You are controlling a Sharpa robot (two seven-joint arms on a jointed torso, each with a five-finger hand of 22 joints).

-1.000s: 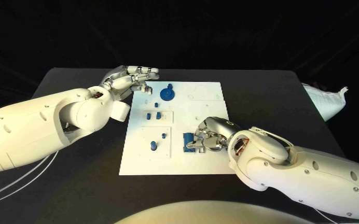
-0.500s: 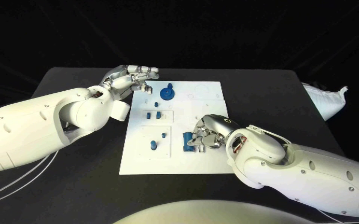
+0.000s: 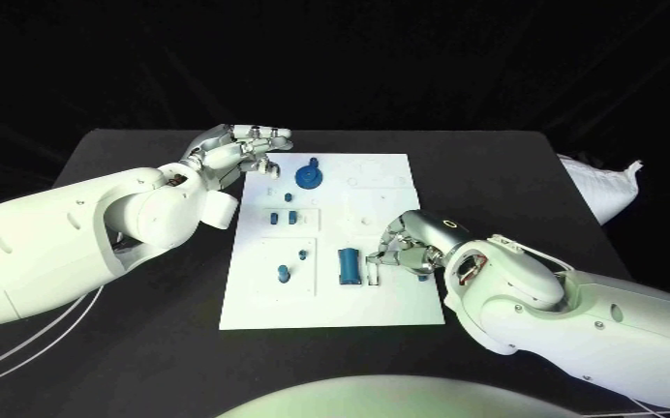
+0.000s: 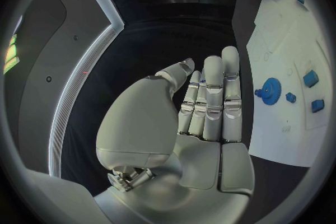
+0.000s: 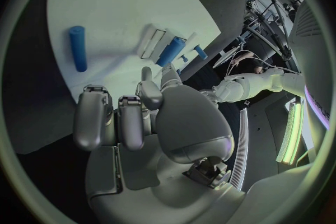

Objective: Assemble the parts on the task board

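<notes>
White task board [image 3: 335, 297] flat on the black surface, blue parts lying on it. Right robot hand [image 3: 402, 247] hovering over the board's right side, fingers curled, holding nothing. Blue cylinder [image 3: 347, 264] just beside it. Left robot hand [image 3: 240, 150] at the far-left corner, fingers straight and empty. Blue gear [image 3: 309, 177] nearby.

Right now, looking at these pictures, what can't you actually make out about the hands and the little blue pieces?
- Head view: the shapes of the small blue parts on the task board; too small.
- Left wrist view: the blue gear is clear, but the picture's rim cuts off part of the board.
</notes>
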